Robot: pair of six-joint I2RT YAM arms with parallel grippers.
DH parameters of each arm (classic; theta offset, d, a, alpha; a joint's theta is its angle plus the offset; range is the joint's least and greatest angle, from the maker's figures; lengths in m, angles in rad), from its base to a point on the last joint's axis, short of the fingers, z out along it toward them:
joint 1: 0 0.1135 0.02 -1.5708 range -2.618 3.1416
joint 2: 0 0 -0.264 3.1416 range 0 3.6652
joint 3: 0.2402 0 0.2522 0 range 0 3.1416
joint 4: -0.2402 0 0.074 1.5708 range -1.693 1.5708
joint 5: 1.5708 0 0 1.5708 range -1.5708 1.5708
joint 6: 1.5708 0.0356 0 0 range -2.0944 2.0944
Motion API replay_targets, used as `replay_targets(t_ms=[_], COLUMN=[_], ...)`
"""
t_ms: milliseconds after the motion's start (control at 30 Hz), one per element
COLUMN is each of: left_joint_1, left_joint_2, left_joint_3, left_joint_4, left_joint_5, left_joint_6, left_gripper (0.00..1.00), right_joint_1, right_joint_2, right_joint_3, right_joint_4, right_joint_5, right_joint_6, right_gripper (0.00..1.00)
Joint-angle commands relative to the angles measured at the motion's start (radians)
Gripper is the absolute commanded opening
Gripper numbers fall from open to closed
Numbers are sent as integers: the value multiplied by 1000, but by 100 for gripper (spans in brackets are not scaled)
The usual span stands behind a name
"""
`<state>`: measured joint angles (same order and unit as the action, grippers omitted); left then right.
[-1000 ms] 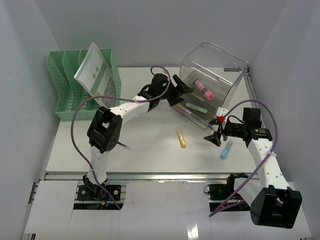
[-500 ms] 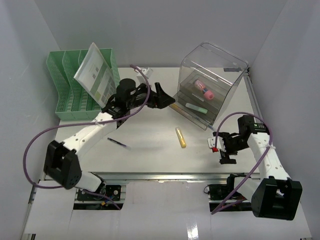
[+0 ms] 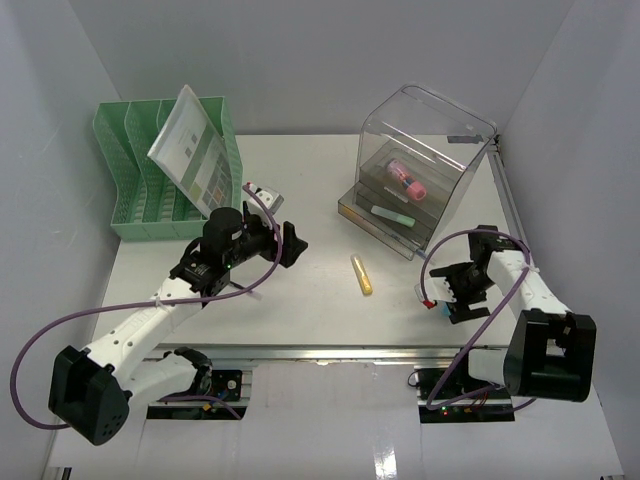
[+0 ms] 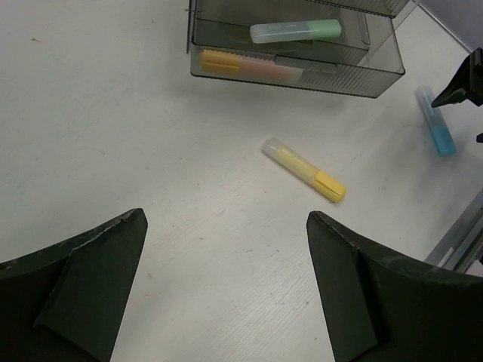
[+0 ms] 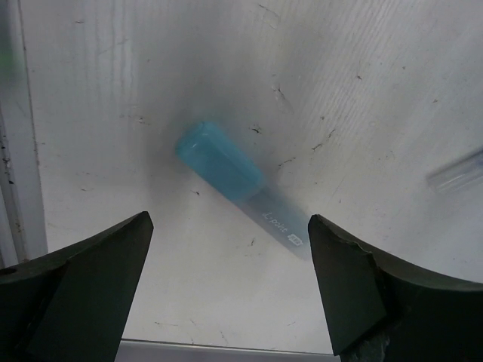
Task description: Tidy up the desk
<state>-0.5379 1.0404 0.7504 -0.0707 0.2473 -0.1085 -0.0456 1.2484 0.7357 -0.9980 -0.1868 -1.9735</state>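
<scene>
The desk [image 3: 320, 190] is a white tabletop with an aluminium rail along its front. A yellow highlighter [image 3: 361, 274] [image 4: 303, 169] lies loose near the middle. A blue highlighter [image 5: 223, 167] [image 4: 436, 130] with a clear cap lies near the front right edge. My right gripper [image 3: 447, 297] [image 5: 230, 219] hangs open just above it, one finger to each side, not touching. My left gripper [image 3: 290, 245] [image 4: 226, 217] is open over bare desk left of the yellow highlighter, holding nothing.
A clear plastic drawer box [image 3: 420, 170] stands at the back right, with a green highlighter [image 4: 296, 31] and pink and yellow ones in its drawers. A green file rack [image 3: 150, 180] holding a paper sheet stands at the back left. The front rail [image 5: 15, 151] runs close beside the blue highlighter.
My left arm has pulled back from the drawer box toward the near left. My right gripper has swung toward the front edge and now sits over the blue highlighter.
</scene>
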Motion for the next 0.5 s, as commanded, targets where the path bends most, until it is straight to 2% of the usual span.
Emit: replay_targets(t_ms=[0, 200, 467], left_joint_1=[4, 4, 6], left_joint_2=[-50, -53, -56], left_joint_3=[-6, -6, -9], left_joint_4=[-25, -36, -37], left_joint_5=[-103, -131, -151], left_joint_6=[61, 67, 70], left_gripper=[98, 98, 98], right_joint_1=[0, 21, 58], right_joint_2=[60, 145, 219], right_joint_3=[26, 31, 48], right_joint_4=[80, 118, 104], right_joint_5=[-8, 9, -15], right_joint_6=[-321, -285, -197], right_gripper=[89, 81, 51])
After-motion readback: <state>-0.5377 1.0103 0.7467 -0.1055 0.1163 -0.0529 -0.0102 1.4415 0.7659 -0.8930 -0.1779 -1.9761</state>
